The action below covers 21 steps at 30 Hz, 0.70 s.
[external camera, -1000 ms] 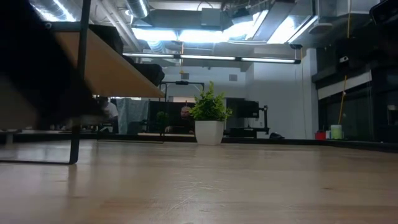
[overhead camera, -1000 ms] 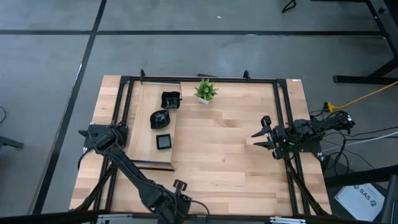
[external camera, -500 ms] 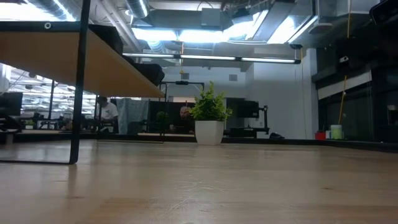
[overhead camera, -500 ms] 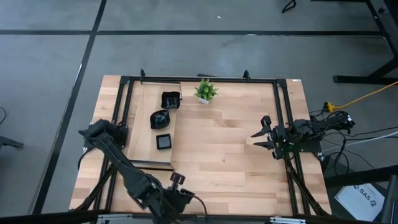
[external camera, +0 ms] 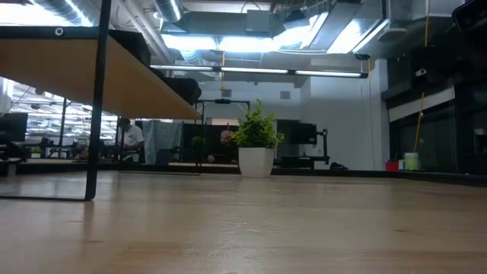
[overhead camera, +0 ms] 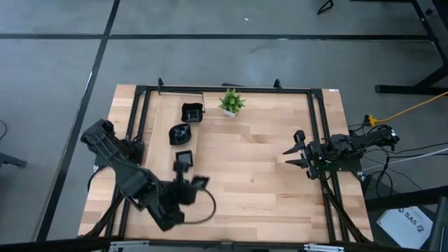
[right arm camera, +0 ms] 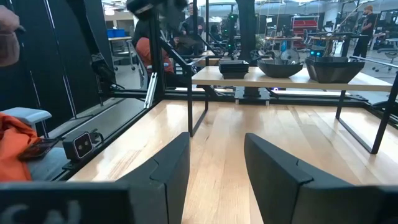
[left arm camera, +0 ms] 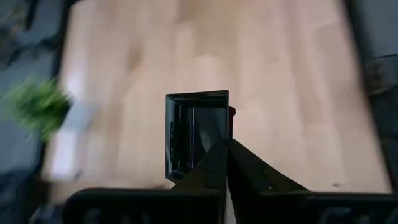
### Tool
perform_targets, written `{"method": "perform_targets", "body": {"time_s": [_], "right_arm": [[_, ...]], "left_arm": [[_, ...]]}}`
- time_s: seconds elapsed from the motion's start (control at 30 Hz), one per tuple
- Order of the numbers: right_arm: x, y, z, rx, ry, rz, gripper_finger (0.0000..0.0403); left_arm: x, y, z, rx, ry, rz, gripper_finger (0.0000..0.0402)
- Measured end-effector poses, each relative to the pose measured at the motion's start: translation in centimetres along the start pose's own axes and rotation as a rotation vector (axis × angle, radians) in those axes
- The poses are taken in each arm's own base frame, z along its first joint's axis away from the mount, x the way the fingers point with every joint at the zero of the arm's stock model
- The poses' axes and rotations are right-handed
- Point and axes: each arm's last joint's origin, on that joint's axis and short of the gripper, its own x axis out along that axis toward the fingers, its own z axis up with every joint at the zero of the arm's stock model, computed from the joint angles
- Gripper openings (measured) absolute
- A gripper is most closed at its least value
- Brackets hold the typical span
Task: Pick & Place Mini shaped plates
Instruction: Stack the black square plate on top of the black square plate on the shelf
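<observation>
Over on the left, the left claw is hovering above the near end of the raised shelf, its fingers pinched shut on the rim of a small square plate. Right below it another square plate is sitting flat on the shelf, partly hidden by the claw from above, and the wrist view is looking into the held one. Farther along the shelf the rounded plate and the wavy plate are waiting, each apart from the others. Plates showing in three places on the shelf, plus the one in the claw.

The step in hand looks like placing the held plate with that square plate. To do it well, the fingers need to stay shut on the held plate and part only once it is set down, because the plate is glossy and shallow and a loose pinch would likely slip. A straight lift after that should clear the shelf edge.

Moving right, the plant is standing at the desk's far edge. At the right edge the right claw is idling, fingers spread and holding nothing.
</observation>
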Motion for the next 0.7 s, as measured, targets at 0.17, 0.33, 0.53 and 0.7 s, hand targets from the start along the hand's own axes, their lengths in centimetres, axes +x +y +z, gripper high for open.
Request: {"method": "perform_targets", "body": {"time_s": [0.17, 0.33, 0.53, 0.7], "right_arm": [[0.0, 0.0, 0.0, 0.0, 0.0, -0.001, 0.0152], [0.0, 0.0, 0.0, 0.0, 0.0, 0.0, 0.0152], [0.0, 0.0, 0.0, 0.0, 0.0, 0.0, 0.0152], [0.0, 0.0, 0.0, 0.0, 0.0, 0.0, 0.0152]], "left_arm": [[0.0, 2.3, -1.0, -0.103, 0.111, 0.117, 0.0002], [0.5, 3.5, -1.4, -0.184, 0.18, 0.187, 0.0002], [2.1, 4.5, -1.7, -0.264, 0.264, 0.208, 0.0002], [3.8, 4.8, -2.6, -0.26, 0.348, 0.225, 0.0002]]}}
